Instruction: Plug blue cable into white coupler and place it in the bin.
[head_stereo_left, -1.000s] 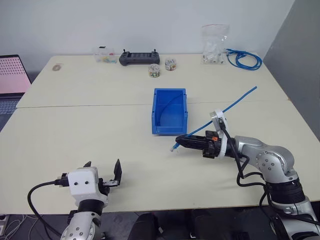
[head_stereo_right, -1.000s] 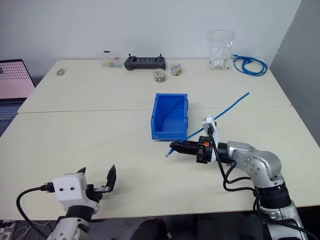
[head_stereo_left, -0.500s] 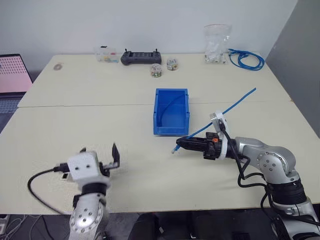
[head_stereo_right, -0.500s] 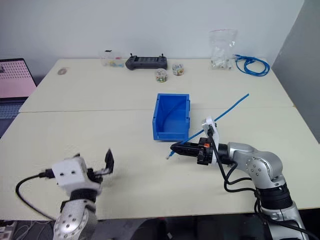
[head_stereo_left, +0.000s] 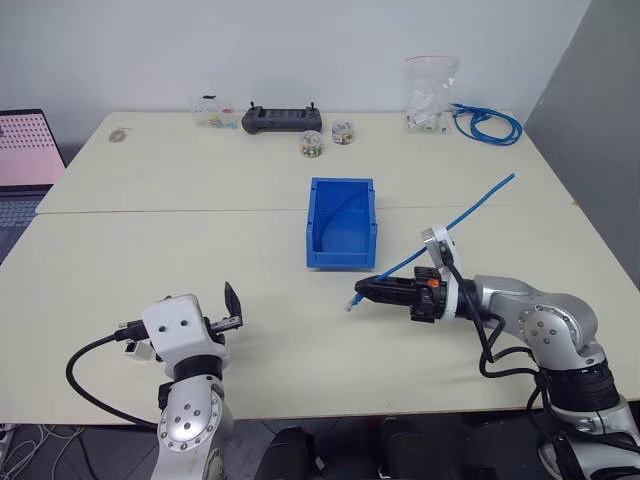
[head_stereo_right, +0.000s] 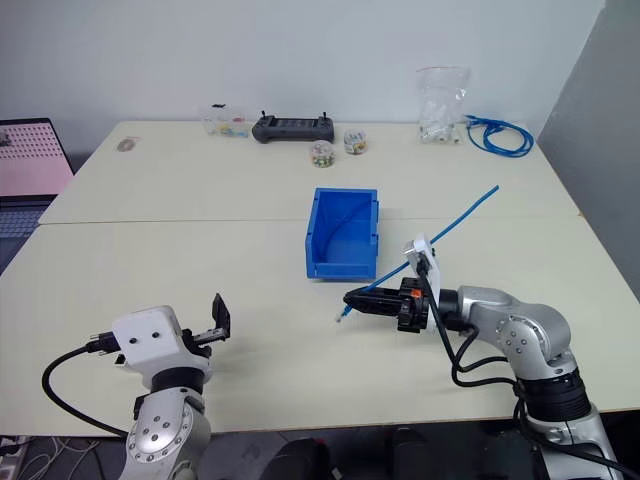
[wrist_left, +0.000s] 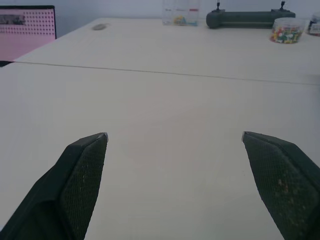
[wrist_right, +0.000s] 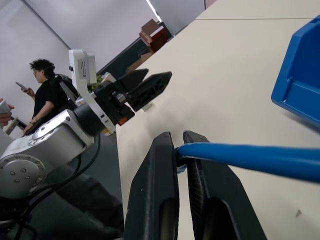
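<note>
The right gripper (head_stereo_left: 362, 290) has its jaws clamped on the blue cable (head_stereo_left: 455, 218) close to one end, holding it above the counter (head_stereo_left: 150, 240) just in front of the bin (head_stereo_left: 341, 222). From the jaws the cable slants up and away past the wrist, its far end hanging free in the air. The short end poking out beyond the fingertips carries a plug too small to make out, and in the right wrist view the cable runs out of the picture at the edge. The bin sits mid-counter with a thin blue curve against its inner wall; what that is cannot be told. The left gripper (head_stereo_left: 232, 309) hovers low over the near left of the counter, jaws spread wide with nothing between them. At the far edge lie a coiled blue cable bundle (head_stereo_left: 487, 122) and a clear bag (head_stereo_left: 430, 92) whose contents are hard to read.
</note>
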